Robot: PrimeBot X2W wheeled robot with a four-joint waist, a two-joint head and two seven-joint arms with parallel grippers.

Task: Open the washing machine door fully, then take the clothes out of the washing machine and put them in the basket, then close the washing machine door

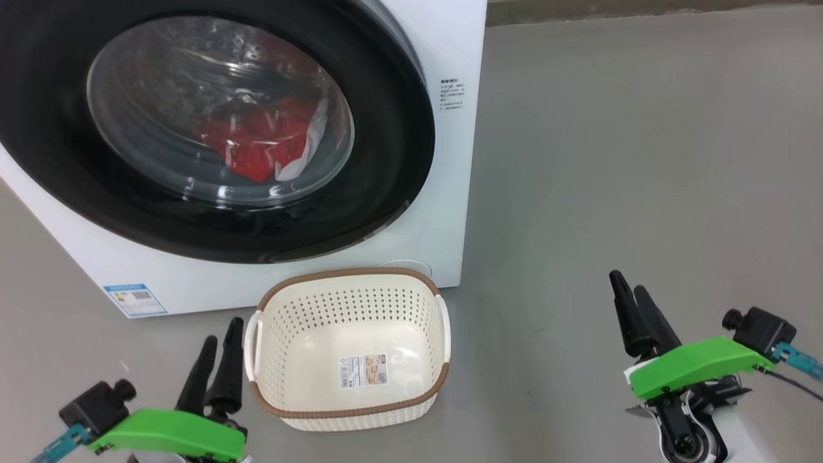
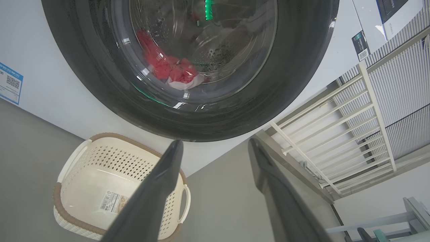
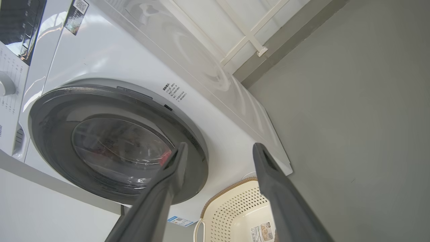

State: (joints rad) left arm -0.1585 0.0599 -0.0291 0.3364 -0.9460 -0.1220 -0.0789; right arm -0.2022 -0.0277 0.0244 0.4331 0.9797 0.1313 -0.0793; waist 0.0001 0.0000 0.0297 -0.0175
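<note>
Two grippers frame the scene in the head view, each mounted under a bright green housing. The left gripper (image 1: 224, 330) sits at the lower left, just beside the white left handle of the small cream perforated plastic basket (image 1: 347, 276) with its brown woven-look rim. The right gripper (image 1: 628, 283) sits at the lower right, well apart from the basket, over bare grey floor (image 1: 611, 161). Each wrist view shows its own pair of long dark fingers spread, with a clear gap between the tips and nothing held. The big white front-loading washing machine (image 1: 443, 212) fills the upper left, and its large round door (image 1: 386, 161), with a wide glossy black rim and bulging clear glass window, stands slightly ajar. The bright red clothes (image 1: 263, 145) with a white panel rest low inside the drum, seen through the glass. The basket stands upright on the floor, close in front of the machine and below the lower right of the door, with a printed sticker (image 1: 363, 371) on its bottom. A blue label (image 1: 135, 299) marks the machine's lower left corner, and small printed text (image 1: 452, 95) sits right of the door. The left wrist view also shows a white barred railing (image 2: 336, 114) beyond the machine.
</note>
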